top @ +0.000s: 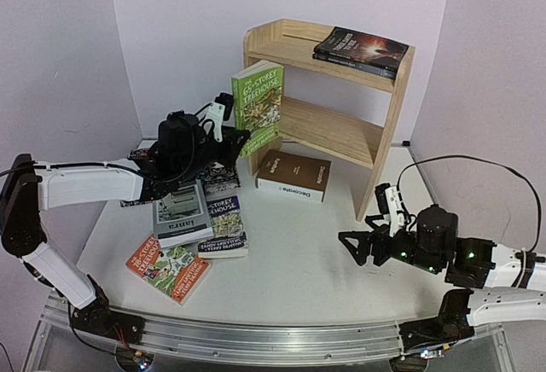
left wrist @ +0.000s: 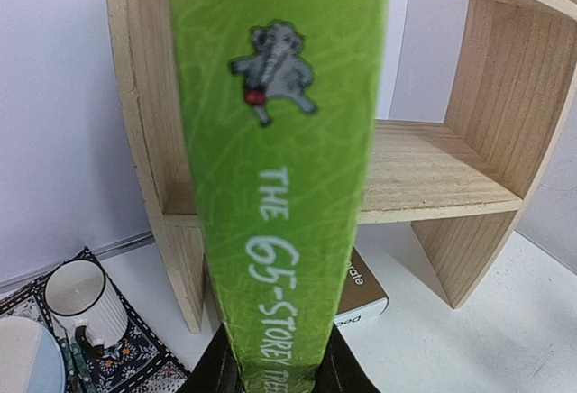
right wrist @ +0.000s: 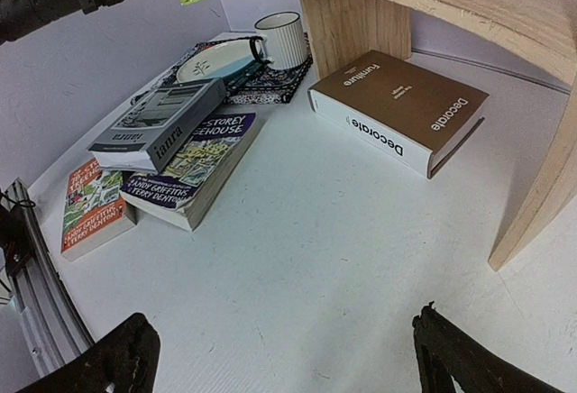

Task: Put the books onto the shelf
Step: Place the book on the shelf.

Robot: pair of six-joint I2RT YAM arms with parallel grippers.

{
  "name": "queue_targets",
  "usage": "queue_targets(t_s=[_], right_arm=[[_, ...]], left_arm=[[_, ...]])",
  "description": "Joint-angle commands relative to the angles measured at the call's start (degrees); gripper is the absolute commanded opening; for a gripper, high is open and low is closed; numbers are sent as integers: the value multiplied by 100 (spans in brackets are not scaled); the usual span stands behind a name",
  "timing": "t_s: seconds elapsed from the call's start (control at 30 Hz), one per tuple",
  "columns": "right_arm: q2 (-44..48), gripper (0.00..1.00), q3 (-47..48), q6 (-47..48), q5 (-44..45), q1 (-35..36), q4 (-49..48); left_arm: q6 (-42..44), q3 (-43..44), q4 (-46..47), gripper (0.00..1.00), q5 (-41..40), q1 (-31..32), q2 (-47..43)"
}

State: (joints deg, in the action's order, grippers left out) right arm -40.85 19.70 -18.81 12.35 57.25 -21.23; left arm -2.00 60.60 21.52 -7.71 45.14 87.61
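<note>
My left gripper (top: pixel 229 139) (left wrist: pixel 275 373) is shut on the lower end of the green Treehouse book (top: pixel 258 104) (left wrist: pixel 279 186). It holds the book upright in the air before the left side panel of the pine shelf (top: pixel 341 129) (left wrist: pixel 433 172). Two dark books (top: pixel 360 50) lie on the top board. The brown-and-white Decorate (top: pixel 294 176) (right wrist: pixel 401 109) lies flat at the shelf's foot. The grey book (top: pixel 181 214) (right wrist: pixel 162 123) rests across the dark blue paperback (top: pixel 223 223) (right wrist: pixel 194 163), with the orange one (top: pixel 168 267) (right wrist: pixel 90 208) beside them. My right gripper (top: pixel 363 248) (right wrist: pixel 284 357) hangs open over bare table.
A patterned mat with a plate (right wrist: pixel 216 59) and a white mug (right wrist: pixel 284 37) (left wrist: pixel 86 298) lies left of the shelf, behind the book pile. A metal rail (top: pixel 256 338) runs along the near table edge. Walls close in behind and on both sides.
</note>
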Motion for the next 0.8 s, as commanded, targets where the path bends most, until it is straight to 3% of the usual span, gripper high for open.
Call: queue_targets(t_s=[0.0,0.77], right_arm=[[138,98,-28,45,-20,8,-45],[191,98,-23,123,55,10,75]], left_arm=[[-69,378,880,0,87,-72,-208],[-21,836,967,0,313,-293,358]])
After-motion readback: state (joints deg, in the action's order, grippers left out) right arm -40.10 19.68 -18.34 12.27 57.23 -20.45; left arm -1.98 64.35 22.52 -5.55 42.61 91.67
